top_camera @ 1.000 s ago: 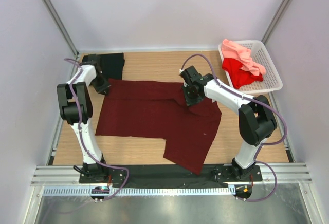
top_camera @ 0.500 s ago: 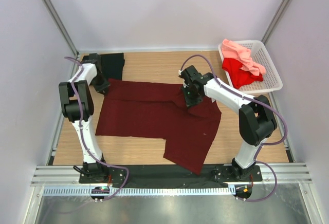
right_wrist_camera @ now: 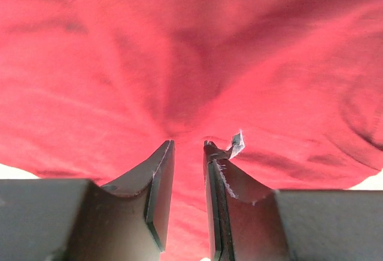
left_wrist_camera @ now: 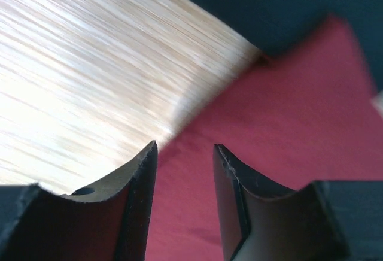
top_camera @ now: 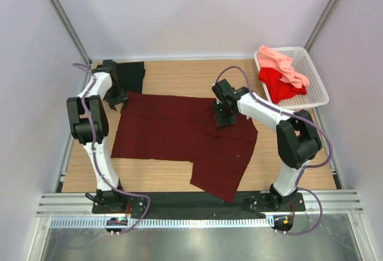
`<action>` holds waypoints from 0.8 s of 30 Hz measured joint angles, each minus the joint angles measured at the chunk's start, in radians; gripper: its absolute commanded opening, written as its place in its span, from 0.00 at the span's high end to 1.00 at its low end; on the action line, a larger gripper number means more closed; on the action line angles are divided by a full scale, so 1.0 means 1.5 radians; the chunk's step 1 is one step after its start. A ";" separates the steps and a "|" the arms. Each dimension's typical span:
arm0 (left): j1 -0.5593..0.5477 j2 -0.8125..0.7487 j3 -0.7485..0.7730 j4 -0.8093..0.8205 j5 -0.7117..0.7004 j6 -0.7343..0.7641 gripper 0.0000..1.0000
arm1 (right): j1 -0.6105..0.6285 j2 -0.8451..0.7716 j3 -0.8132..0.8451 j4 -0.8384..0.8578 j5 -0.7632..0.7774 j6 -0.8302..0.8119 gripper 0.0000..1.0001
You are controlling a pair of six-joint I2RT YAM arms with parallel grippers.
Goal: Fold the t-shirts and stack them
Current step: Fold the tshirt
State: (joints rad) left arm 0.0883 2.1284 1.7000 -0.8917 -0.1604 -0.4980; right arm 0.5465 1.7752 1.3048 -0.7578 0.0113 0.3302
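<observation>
Maroon shirt (top_camera: 179, 132) part-folded on table (top_camera: 173, 78); left gripper (left_wrist_camera: 184, 150), right gripper (right_wrist_camera: 188, 144) parted, empty. Black shirt (top_camera: 131, 75) looks folded, far-left corner. Red shirt (top_camera: 278, 84), pink shirt (top_camera: 281, 63) unfolded in basket (top_camera: 314, 78).

Four t-shirts are counted: one dark maroon t-shirt (top_camera: 179, 135) spread over the one table (top_camera: 179, 75), one black t-shirt (top_camera: 133, 75) at the far left, and two (a bright red t-shirt (top_camera: 278, 84) and a salmon pink t-shirt (top_camera: 281, 63)) heaped at the far right, as far as the heap allows to be told. One basket (top_camera: 314, 78) is counted, and two arms, the left arm (top_camera: 90, 117) and the right arm (top_camera: 269, 114).
</observation>
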 measured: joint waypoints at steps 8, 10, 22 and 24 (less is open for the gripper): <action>-0.140 -0.213 -0.134 0.110 0.142 -0.031 0.54 | -0.108 -0.032 -0.067 0.027 0.074 0.037 0.69; -0.196 -0.234 -0.151 0.149 0.179 -0.045 0.54 | -0.144 -0.033 -0.090 0.036 0.090 0.046 0.69; -0.176 -0.044 -0.088 0.160 0.180 -0.065 0.53 | -0.216 -0.028 -0.096 0.141 0.069 0.049 0.62; -0.165 -0.025 -0.067 0.156 0.174 -0.064 0.53 | -0.228 -0.019 -0.081 0.160 0.066 0.057 0.62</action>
State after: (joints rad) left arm -0.1596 2.0903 1.5993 -0.6582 0.1005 -0.5941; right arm 0.2043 1.7470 1.1835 -0.5175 0.1097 0.4152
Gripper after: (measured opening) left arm 0.468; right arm 0.378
